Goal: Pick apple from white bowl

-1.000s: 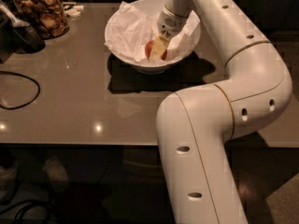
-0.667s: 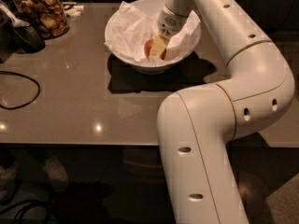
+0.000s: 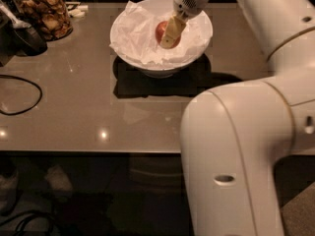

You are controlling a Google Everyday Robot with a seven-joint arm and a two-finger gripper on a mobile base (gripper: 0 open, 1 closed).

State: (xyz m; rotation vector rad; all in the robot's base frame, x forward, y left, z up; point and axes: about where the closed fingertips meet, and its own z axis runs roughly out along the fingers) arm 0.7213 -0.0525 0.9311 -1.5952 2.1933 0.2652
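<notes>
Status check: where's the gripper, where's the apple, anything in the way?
Gripper inside bowl, right against apple. Apple held above tissue in bowl, partly hidden by gripper. Jar and cable far left, apart from bowl.

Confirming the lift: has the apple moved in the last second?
Yes. The apple, gripped by the end effector over the white bowl, has shifted up-frame toward the bowl's far rim.

Dim scene, overhead light: glare spots [image 3: 103, 133] on the glossy brown worktop [image 3: 74, 107], hard shadow [image 3: 132, 85] beneath the wide white bowl [image 3: 162, 71], tool [image 3: 169, 39] lit inside it.
</notes>
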